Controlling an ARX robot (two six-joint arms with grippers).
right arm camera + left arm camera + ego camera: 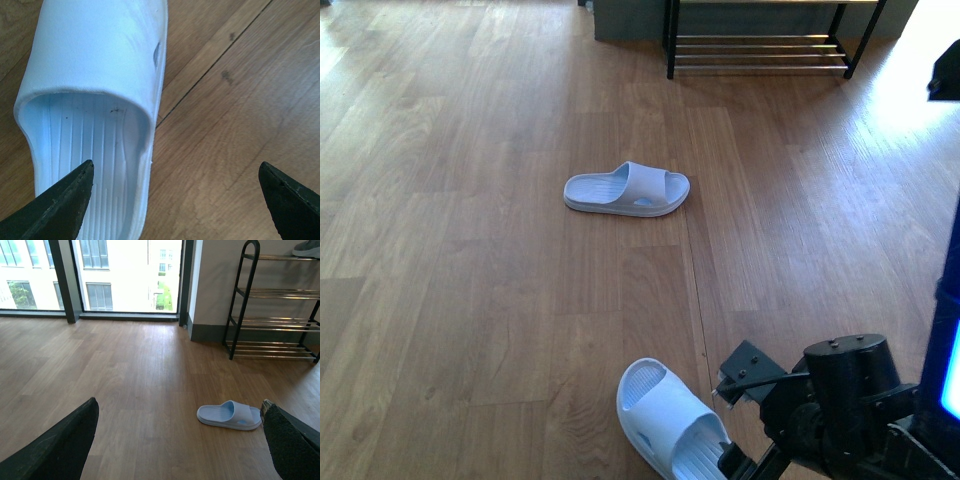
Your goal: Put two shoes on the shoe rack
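Two pale blue-white slide sandals lie on the wood floor. One sandal [627, 189] lies sideways mid-floor, also seen in the left wrist view [229, 415]. The other sandal [670, 420] lies at the near edge beside my right arm [845, 395]. My right gripper [175, 165] hangs open low over this near sandal [95, 75], one finger [65, 205] above its ribbed footbed and the other over bare floor. My left gripper [180, 401] is open and empty, well above the floor. The shoe rack [760, 45] stands at the back; a grey sneaker [307, 248] rests on its top tier [280, 257].
Tall windows [125, 275] and a grey wall [215, 285] stand behind the rack's left side. A dark, blue-lit part of the robot [948, 340] fills the front view's right edge. Wood floor [470, 250] stretches between the sandals and the rack.
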